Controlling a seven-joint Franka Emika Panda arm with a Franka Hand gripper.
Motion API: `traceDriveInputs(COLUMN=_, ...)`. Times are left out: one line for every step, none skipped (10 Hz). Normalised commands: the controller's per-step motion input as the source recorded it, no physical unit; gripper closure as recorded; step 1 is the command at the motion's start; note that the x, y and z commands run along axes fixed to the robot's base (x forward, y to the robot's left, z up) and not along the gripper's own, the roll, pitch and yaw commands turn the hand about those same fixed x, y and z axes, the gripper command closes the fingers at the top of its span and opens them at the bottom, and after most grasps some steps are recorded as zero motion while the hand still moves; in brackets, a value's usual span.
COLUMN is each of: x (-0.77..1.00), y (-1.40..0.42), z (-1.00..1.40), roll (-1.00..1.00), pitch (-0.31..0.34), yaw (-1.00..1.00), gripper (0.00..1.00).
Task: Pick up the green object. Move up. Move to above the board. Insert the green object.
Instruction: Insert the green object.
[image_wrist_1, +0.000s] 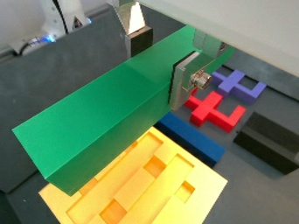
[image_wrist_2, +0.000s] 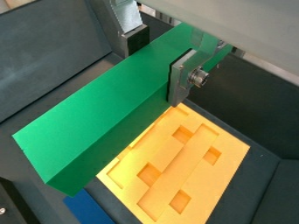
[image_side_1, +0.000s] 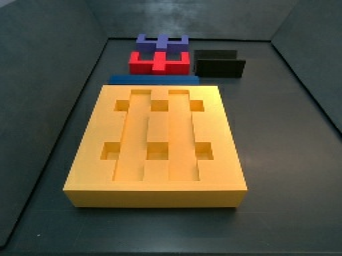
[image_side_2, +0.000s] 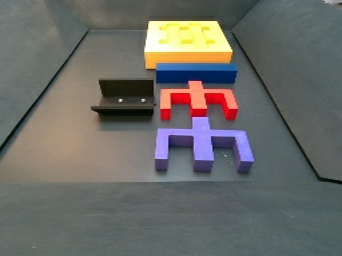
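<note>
Fingers (image_wrist_1: 186, 77) of our gripper (image_wrist_1: 162, 54) are clamped on the green object (image_wrist_1: 105, 109), one silver plate on each long face, as both wrist views show. We hold that bar in the air above the board (image_wrist_2: 187, 166), whose yellow grooves and square holes lie beneath it. In a side view the board (image_side_1: 155, 150) fills the middle of the frame, with the blue plate (image_side_2: 195, 72), red block (image_side_2: 198, 100), purple block (image_side_2: 203, 147) and fixture (image_side_2: 123, 98) lying apart from it on the floor.
</note>
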Motion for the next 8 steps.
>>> traceDriveInputs(x=-0.07, y=-0.02, z=-1.0, roll=0.0, pitch=-0.133, yaw=-0.1, gripper=1.0)
traceDriveInputs(x=-0.09, y=-0.04, z=-1.0, roll=0.0, pitch=-0.126, yaw=-0.14, gripper=1.0)
traceDriveInputs(x=-0.13, y=-0.04, z=-1.0, roll=0.0, pitch=-0.094, yaw=-0.18, gripper=1.0)
traceDriveInputs(x=-0.18, y=-0.11, z=-1.0, roll=0.0, pitch=-0.061, yaw=-0.33, gripper=1.0)
traceDriveInputs(x=-0.21, y=-0.11, z=-1.0, roll=0.0, pitch=-0.054, yaw=-0.33, gripper=1.0)
traceDriveInputs(x=-0.19, y=-0.11, z=-1.0, roll=0.0, pitch=-0.089, yaw=-0.36, gripper=1.0)
traceDriveInputs(x=-0.23, y=-0.1, z=-1.0, roll=0.0, pitch=-0.086, yaw=-0.4, gripper=1.0)
traceDriveInputs(x=-0.16, y=-0.24, z=-1.0, roll=0.0, pitch=-0.079, yaw=-0.11, gripper=1.0)
